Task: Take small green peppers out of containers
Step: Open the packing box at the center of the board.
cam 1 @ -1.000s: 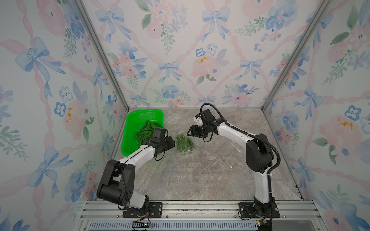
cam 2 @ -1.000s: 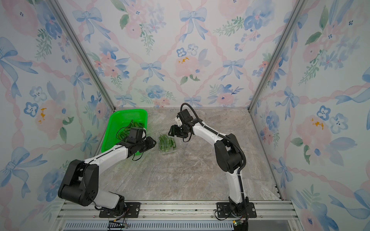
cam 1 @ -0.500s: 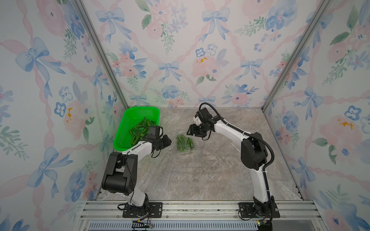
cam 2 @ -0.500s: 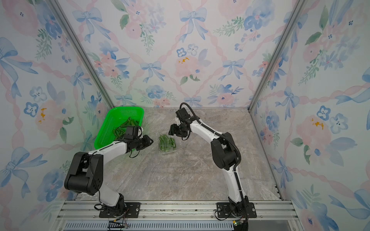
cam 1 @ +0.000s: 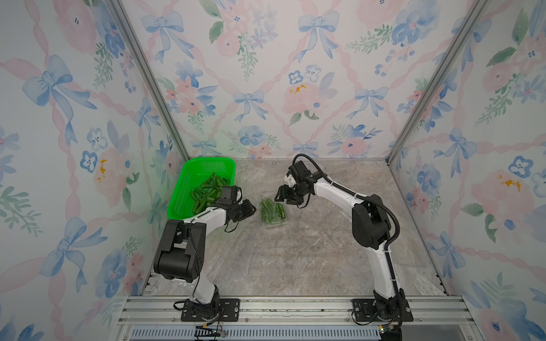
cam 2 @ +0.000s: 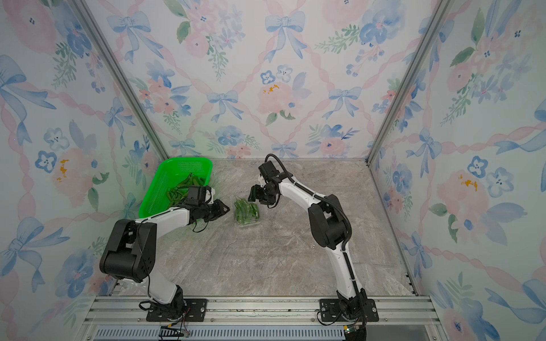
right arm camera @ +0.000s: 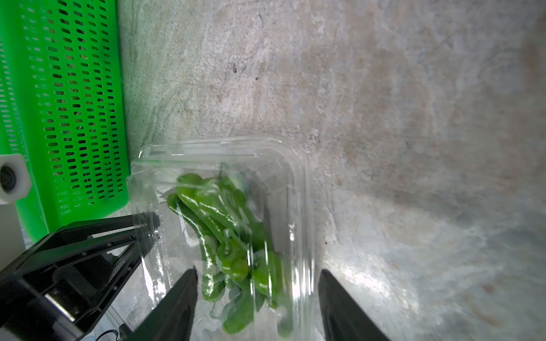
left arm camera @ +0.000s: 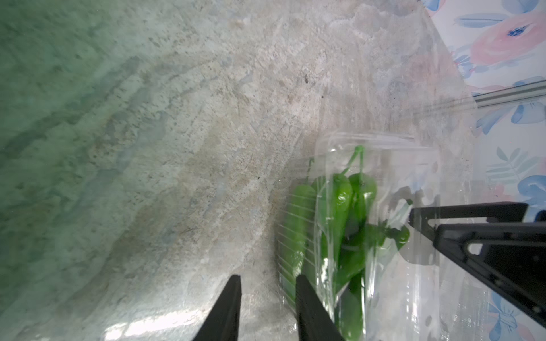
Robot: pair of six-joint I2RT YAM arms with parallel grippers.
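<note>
Jaws on both arms are found empty: a narrow gap on the left arm, a wide one on the right. At the far left of the grey stone-patterned worktop [cam 1: 295, 251] a bright green perforated plastic basket [cam 1: 189, 180] is placed, and a heap of slim, glossy dark-green chili peppers [cam 1: 206, 193] is already lying in it. Just beside its inner edge the left gripper [cam 1: 251, 208] is held low. In the left wrist view only bare worktop is seen between its jaws, and one jaw stands just beside the side wall of the box. Next comes the small, shallow, clear plastic clamshell box [cam 1: 276, 225], the only one in view, resting on the worktop near the basket and filled with more chili peppers [cam 1: 270, 209]. Whether its lid is latched cannot be told through the glare. Over its far end the right gripper [cam 1: 285, 198] is hovering. In the right wrist view the box end is framed between its jaws, and no contact can be confirmed.

The step in hand is judged to be the approach to this box from both sides. For the next move the box must probably be steadied by one arm while the lid is lifted by the other. The thin plastic should be taken at the rim, so that the box is not pushed away.
</note>
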